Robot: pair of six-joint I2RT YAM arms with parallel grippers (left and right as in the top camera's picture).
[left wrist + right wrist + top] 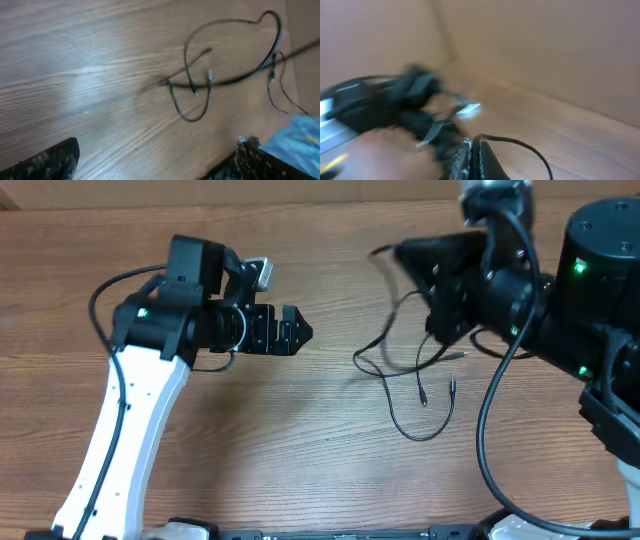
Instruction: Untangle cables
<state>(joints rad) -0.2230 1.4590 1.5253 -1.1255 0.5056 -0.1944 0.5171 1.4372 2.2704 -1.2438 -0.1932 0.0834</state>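
Right gripper (471, 158) looks clamped together on cables (421, 388), tho pic's blurry, held above table (300, 440) just right of ctr, toward the back. Strands hang to loops lying right of ctr. Left gripper (296, 332) fingers apart, mid-table, left of loops, not touching.

The cables (418, 438) are thin black cords, tangled right of centre in the overhead view. One strand forms a U-shaped loop at the lower end, with small plug ends (423, 398) just above it. In the left wrist view the cables (192, 118) cross in open loops at centre right. Blur hides finer detail.
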